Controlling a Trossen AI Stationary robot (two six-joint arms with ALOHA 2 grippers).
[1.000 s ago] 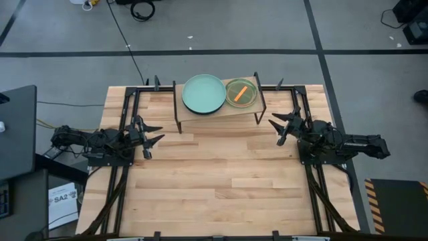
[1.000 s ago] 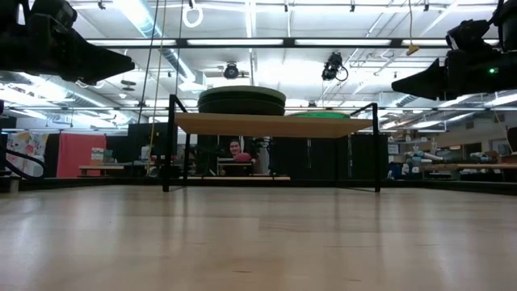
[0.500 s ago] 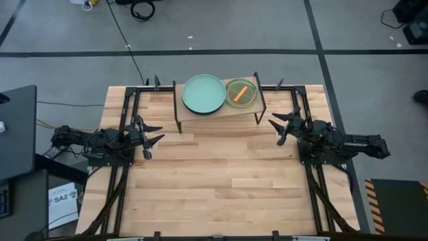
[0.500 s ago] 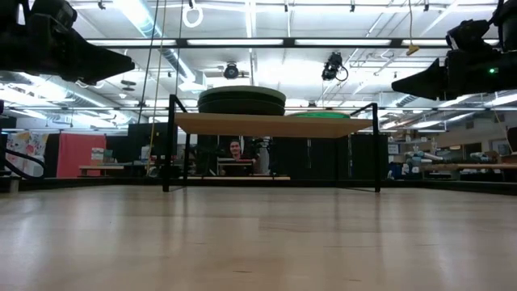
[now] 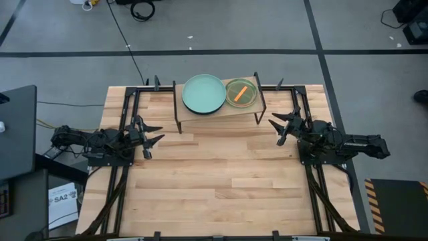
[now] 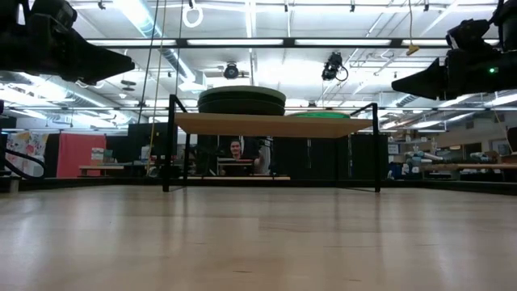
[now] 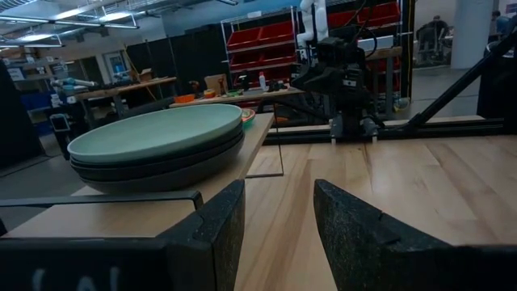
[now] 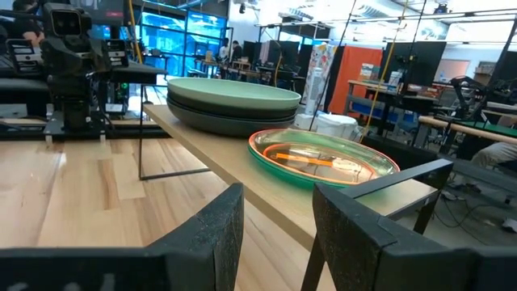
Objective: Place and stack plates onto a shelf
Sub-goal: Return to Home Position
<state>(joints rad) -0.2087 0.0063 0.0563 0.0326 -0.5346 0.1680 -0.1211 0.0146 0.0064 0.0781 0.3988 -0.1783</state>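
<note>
Both stacks sit on the shelf (image 5: 217, 120): the large plates (image 5: 204, 94), mint on dark, just beside the small translucent plates (image 5: 241, 93). Your left pincer (image 5: 155, 134) and right pincer (image 5: 275, 132) hang open and empty at either side of the tabletop (image 5: 214, 181). Judgement: the plates are stiff, smooth and probably slippery, so you take any of them by the rim.

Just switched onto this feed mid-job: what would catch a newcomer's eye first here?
The pale mint green plate tops a stack of dark plates on the left-arm side of the shelf, at the back of the table. Beside it on the shelf sits a small green translucent plate with orange showing inside. The left gripper and right gripper hang open at either side of the table, holding nothing.
</note>
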